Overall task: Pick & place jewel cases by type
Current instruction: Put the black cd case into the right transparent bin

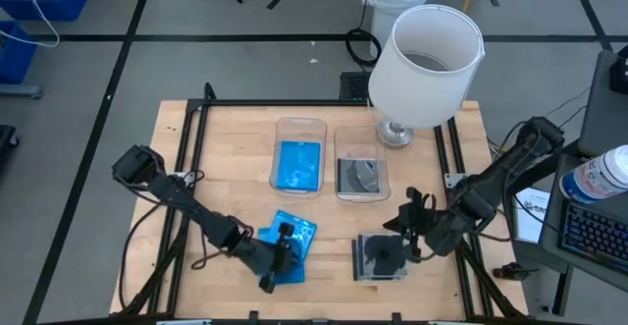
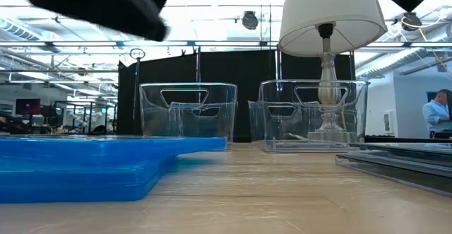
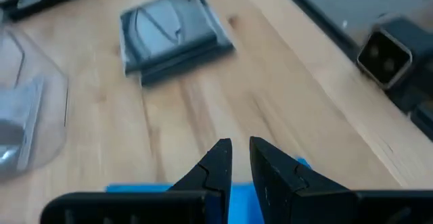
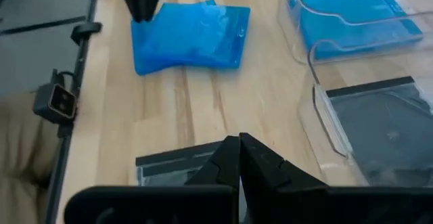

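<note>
While your left gripper (image 1: 286, 249) sits over the loose blue jewel cases (image 1: 292, 242), fingers a narrow slit apart and pinching nothing you can see, the clear disc cases (image 3: 172, 31) lie well ahead of it. Your right gripper (image 4: 238, 149) has fingers pressed together high above that same clear stack; beyond it stand two clear bins (image 1: 299, 124), one holding a blue case (image 1: 299, 164), one a grey disc case (image 1: 360, 176).
</note>
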Tool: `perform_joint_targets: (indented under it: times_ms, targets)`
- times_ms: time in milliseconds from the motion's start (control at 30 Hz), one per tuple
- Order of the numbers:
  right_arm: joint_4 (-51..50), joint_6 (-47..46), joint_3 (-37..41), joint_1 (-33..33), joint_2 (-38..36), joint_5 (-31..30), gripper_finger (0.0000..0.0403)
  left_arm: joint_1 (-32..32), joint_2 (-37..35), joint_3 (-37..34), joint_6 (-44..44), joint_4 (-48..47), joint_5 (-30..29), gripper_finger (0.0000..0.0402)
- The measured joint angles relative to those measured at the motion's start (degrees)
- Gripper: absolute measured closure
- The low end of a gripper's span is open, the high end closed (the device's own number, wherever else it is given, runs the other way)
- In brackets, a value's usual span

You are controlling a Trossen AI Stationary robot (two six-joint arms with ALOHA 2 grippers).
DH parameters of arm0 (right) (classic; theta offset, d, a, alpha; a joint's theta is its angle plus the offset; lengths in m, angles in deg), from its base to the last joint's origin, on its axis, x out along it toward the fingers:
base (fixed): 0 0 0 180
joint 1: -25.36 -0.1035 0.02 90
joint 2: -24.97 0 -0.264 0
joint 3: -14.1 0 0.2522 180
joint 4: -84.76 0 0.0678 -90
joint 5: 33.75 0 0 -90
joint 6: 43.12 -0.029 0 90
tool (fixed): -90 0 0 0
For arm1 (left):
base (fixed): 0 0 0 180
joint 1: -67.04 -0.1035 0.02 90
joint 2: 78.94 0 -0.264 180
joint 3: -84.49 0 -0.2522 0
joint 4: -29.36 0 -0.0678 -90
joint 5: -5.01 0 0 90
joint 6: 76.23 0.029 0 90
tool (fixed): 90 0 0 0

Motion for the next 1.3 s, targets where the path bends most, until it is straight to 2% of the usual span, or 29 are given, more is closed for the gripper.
perform_joint_targets:
  times_ms: [167,233,433,567,667,800,967,1067,1167,1300]
  targets:
    - [-2.39,-9.4,0.0,-5.6,3.61,-0.44,0.0403,-1.95,-0.02,0.0,2.51,6.0,2.68,0.0339]
    - [-2.43,-13.68,0.0,-8.67,5.7,-3.01,0.0403,-2.0,-0.02,0.0,2.17,6.37,2.24,0.0339]
    - [-10.19,-25.21,0.01,-16.93,8.5,-9.85,0.0403,-0.92,-0.02,0.1,2.09,9.3,-4.08,0.0339]
    - [-14.02,-30.4,2.16,-22.63,7.86,-15.47,0.0403,-1.1,1.79,3.98,4.11,9.63,-4.25,0.0339]
    - [-13.34,-33.42,4.44,-24.93,6.82,-17.03,0.0403,-0.94,5.72,7.97,6.61,7.24,-2.69,0.0339]
    - [-15.86,-44.59,6.71,-23.23,5.65,-16.5,0.0403,-1.75,12.62,16.74,6.88,1.03,-0.73,0.0339]
    - [-15.98,-50.89,10.3,-22.5,5.74,-15.39,0.0403,-3.46,20.7,27.72,10.38,-0.62,6.08,0.0339]
    - [-15.62,-52.5,11.88,-23.0,5.76,-12.41,0.0403,-4.19,24.36,33.54,14.94,-0.56,10.32,0.0339]
    - [-15.29,-53.24,12.85,-23.13,5.78,-8.84,0.0403,-5.29,26.65,37.51,17.3,-1.27,12.19,0.0339]
    - [-15.12,-53.48,13.2,-22.93,5.72,-4.04,0.0403,-6.87,27.74,39.53,14.73,-1.25,13.51,0.0339]
